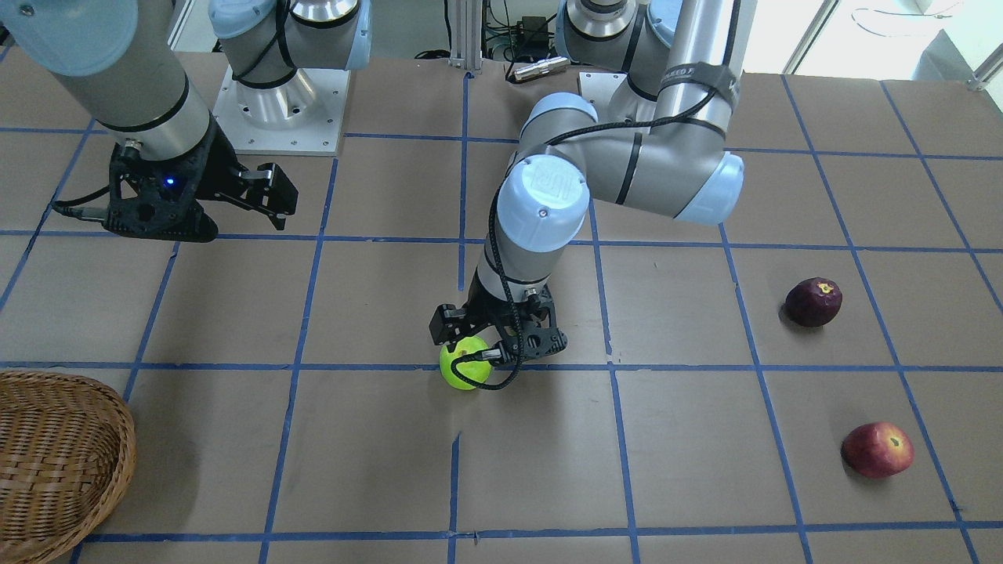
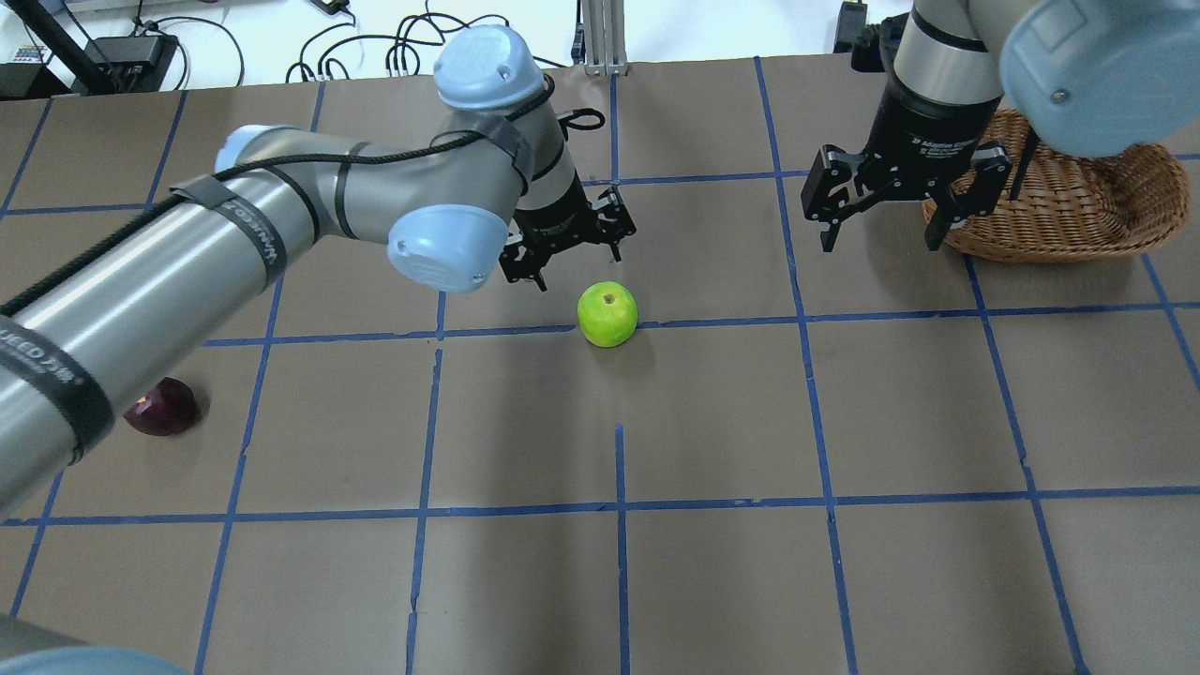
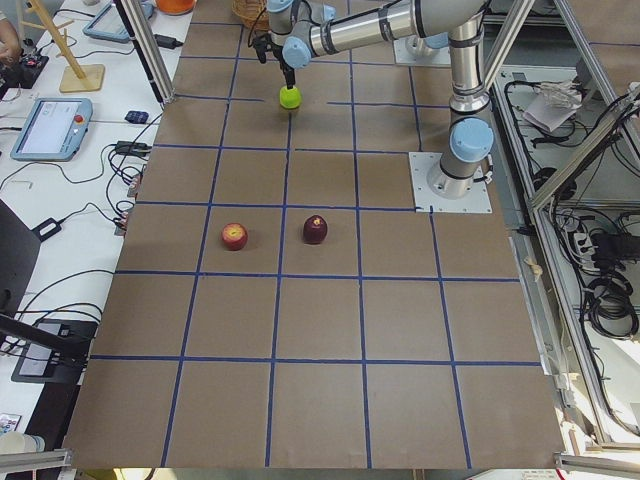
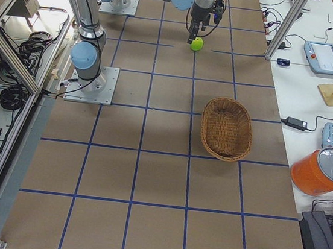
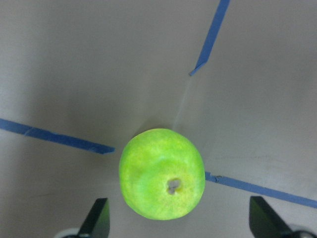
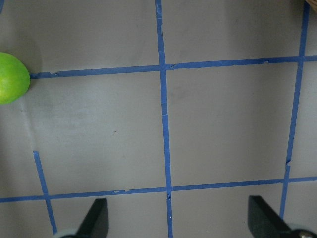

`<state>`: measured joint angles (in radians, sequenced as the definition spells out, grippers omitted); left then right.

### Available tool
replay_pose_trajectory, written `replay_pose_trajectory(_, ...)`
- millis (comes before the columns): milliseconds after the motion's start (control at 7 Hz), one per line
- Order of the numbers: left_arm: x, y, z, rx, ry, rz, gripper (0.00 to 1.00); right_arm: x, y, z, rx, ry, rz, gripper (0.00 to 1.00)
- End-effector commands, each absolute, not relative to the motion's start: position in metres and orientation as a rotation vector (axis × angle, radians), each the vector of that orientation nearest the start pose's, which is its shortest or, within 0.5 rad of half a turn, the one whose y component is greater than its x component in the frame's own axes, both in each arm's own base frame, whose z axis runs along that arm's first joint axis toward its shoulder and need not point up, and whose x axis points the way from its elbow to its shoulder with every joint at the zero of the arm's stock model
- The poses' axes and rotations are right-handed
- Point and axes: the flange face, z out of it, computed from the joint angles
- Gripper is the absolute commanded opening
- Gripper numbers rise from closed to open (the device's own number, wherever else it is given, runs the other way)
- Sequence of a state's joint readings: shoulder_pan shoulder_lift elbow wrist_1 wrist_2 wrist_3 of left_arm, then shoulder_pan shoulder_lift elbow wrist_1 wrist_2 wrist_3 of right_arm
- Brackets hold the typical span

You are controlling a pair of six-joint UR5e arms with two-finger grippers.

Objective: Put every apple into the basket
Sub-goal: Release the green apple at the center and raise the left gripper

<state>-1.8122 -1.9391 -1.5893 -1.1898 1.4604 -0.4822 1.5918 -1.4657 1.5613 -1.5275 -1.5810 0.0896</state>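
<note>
The brown table, gridded with blue tape, fills the scene, and both arms are out over it. The left arm reaches in long across the middle, its wrist bent down toward the centre. The right arm hangs upright over its own side, just in front of the basket. The woven basket sits on the robot's right part of the table, toward the operators' edge.

Now the claws. The left gripper points straight down, right above the green apple. Its wrist view shows the two fingers spread wide, one on either side of the fruit, with a gap showing on both sides. Nothing is clamped there. The right gripper is spread wide as well, holding nothing, poised over bare paper and tape lines, with the basket close beside it.

On to the fruit, and all three apples lie on the table, outside the basket. The green one sits stem-up near the table's centre, right on a blue tape line. The purple apple and the red apple rest far off on the robot's left side. The two are near each other but apart, the purple one closer to the robot, the red one closer to the operators' edge. Both are well apart from the basket.
</note>
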Motion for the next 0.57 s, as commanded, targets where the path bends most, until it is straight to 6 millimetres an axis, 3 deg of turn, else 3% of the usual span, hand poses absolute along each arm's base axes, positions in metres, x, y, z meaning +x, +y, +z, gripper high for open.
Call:
replay_pose_trajectory(0, -0.165, -0.556, 0.369, 0.111, 3.095, 0.262, 1.0, 0.204, -0.531, 0.407, 0.176, 3.149, 0.069, 1.0)
replay_pose_trajectory(143, -0.095, -0.561, 0.378, 0.07, 3.082, 0.293, 1.0, 0.227, -0.542, 0.383, 0.198, 3.141, 0.065, 1.0)
replay_pose_trajectory(286, -0.021, -0.564, 0.369, 0.129, 3.103, 0.335, 1.0, 0.258, -0.558, 0.354, 0.198, 3.1, 0.016, 1.0)
replay_pose_trajectory(429, 0.043, -0.557, 0.356, 0.283, 3.127, 0.376, 1.0, 0.297, -0.55, 0.332, 0.297, 3.093, 0.048, 1.0)
